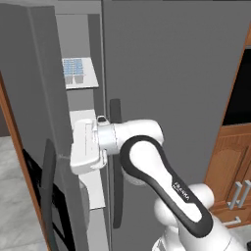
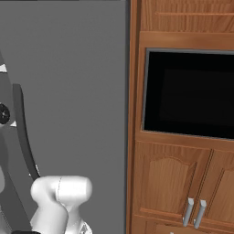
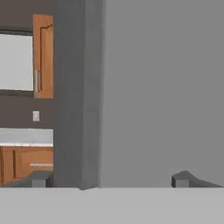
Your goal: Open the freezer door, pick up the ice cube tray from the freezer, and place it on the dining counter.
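The freezer door [image 1: 29, 98] stands partly open, swung out to the left, with its dark curved handle [image 1: 47, 188] low on its face. Inside the freezer [image 1: 81, 105] the pale blue ice cube tray [image 1: 73, 68] lies on an upper white shelf. My gripper [image 1: 81, 147] sits at the door's free edge, below the tray's shelf. In the hand view the gripper [image 3: 112, 178] is open, its fingertips [image 3: 40, 178] wide apart, and the door's grey edge [image 3: 78, 87] stands close in front. The dining counter is out of view.
The plain grey fridge door [image 1: 171, 73] with its own dark handle [image 1: 115, 162] is shut to the right. Further right are wooden cabinets [image 2: 178, 183] and a black oven [image 2: 189, 98]. Past the door edge the hand view shows a wall counter over wooden cabinets [image 3: 24, 136].
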Robot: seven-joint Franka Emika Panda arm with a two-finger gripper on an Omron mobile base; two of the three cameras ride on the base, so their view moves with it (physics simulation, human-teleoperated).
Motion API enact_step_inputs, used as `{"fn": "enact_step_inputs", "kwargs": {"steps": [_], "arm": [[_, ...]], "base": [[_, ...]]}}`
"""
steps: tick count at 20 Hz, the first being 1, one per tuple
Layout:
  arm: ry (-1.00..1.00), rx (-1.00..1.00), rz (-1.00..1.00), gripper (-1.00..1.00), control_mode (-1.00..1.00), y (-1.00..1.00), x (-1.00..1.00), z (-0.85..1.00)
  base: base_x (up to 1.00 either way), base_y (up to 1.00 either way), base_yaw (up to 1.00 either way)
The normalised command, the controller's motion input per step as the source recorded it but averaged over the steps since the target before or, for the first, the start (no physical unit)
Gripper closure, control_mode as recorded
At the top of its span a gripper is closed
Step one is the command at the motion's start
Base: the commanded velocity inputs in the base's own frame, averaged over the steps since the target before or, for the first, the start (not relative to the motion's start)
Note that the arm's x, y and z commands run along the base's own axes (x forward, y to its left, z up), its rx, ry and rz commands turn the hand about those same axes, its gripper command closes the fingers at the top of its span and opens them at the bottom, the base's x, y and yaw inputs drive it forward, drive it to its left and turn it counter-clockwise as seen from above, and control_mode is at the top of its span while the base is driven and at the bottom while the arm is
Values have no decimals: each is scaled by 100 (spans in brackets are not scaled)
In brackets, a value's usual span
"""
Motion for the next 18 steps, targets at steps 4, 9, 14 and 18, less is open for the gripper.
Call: {"fn": "enact_step_inputs", "kwargs": {"steps": [4,9,14,18], "arm": [[0,0,27,-100,-100,67,-9,-12],[0,-2,22,-100,-100,81,-13,-9],[-1,-1,6,-100,-100,39,-2,0],[-1,0,0,-100,-100,26,0,0]], "base": [[0,0,0],[0,0,0],[0,0,0],[0,0,0]]}}
